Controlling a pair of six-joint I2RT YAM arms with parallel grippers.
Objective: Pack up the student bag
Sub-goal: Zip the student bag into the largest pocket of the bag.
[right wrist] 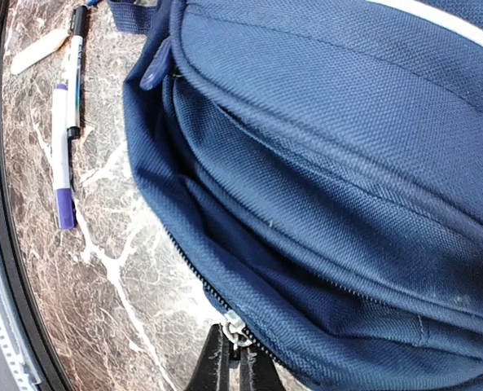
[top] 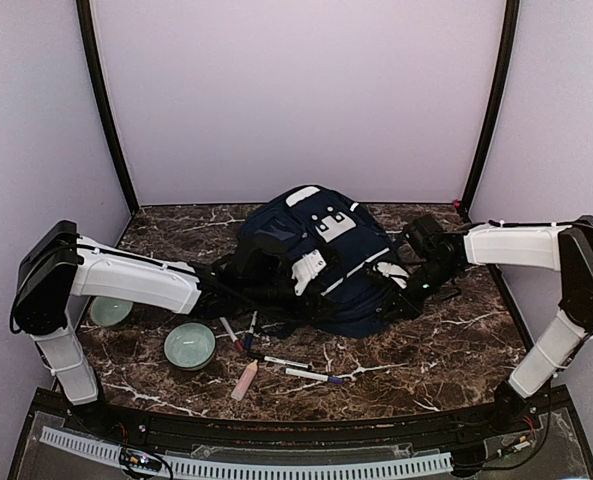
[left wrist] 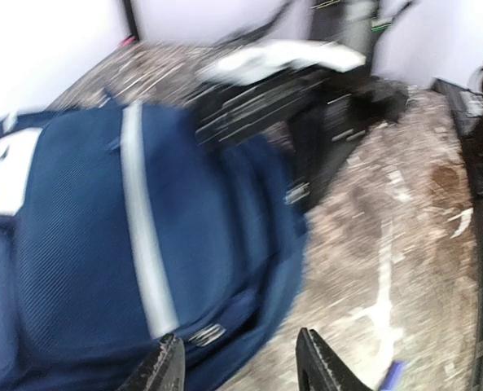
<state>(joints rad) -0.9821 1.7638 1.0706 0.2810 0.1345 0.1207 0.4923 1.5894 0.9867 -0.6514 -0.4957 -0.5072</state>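
The navy-blue student bag (top: 316, 255) lies in the middle of the table, with white stripe trim and white patches on top. My right gripper (top: 421, 272) is at the bag's right side. In the right wrist view it (right wrist: 233, 362) is shut on the silver zipper pull (right wrist: 234, 327) at the bag's (right wrist: 322, 163) lower edge. My left gripper (top: 231, 282) is at the bag's left side. In the blurred left wrist view it (left wrist: 239, 371) is open and empty, with its jaws about half open just over the bag's (left wrist: 86, 244) edge.
Two pale green bowls (top: 189, 345) (top: 109, 310) sit at the front left. Several pens and markers (top: 306, 375) and a peach tube (top: 244, 380) lie in front of the bag. A purple-capped marker (right wrist: 64, 147) shows in the right wrist view. Black straps (left wrist: 306, 106) lie at the bag's front-left side.
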